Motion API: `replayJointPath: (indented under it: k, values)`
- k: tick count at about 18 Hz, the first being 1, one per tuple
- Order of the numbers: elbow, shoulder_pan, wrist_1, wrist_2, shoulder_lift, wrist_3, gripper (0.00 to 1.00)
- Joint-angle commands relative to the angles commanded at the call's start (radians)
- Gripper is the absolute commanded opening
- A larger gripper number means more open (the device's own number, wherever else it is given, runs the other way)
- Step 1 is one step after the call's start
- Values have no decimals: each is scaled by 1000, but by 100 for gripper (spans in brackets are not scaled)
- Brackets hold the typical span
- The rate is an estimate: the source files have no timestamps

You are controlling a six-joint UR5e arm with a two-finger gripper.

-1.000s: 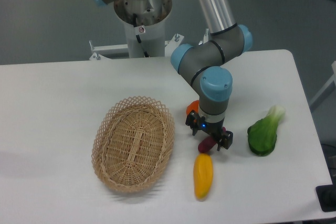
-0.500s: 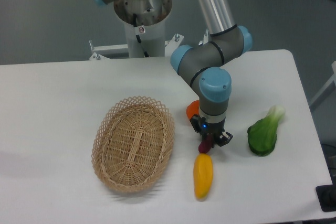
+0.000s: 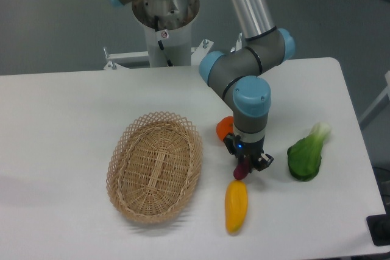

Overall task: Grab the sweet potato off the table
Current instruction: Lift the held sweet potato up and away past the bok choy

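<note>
dull grey-blue floor (image 3: 49, 22) lies behind, evenly lit, with no furniture visible.

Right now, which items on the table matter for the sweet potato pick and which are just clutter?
In play:
- slim purple sweet potato, between the fingers of the gripper
- white table it is picked from

Lying about:
- oval woven wicker basket
- yellow-orange oblong vegetable, just in front of the gripper
- round orange fruit, partly hidden behind the arm
- green leafy bok choy

White table (image 3: 73, 108) — basket (image 3: 155, 167), yellow vegetable (image 3: 236, 205), greens (image 3: 304, 158).
</note>
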Motion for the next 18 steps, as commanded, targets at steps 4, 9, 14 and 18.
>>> replayJointPath:
  k: [4, 9, 14, 18]
  values:
    - [11, 54, -20, -17, 31, 75, 27]
    - [49, 120, -55, -121, 78, 94, 27]
    - [100, 121, -113, -121, 127, 94, 28]
    - [124, 176, -121, -123, 169, 95, 27]
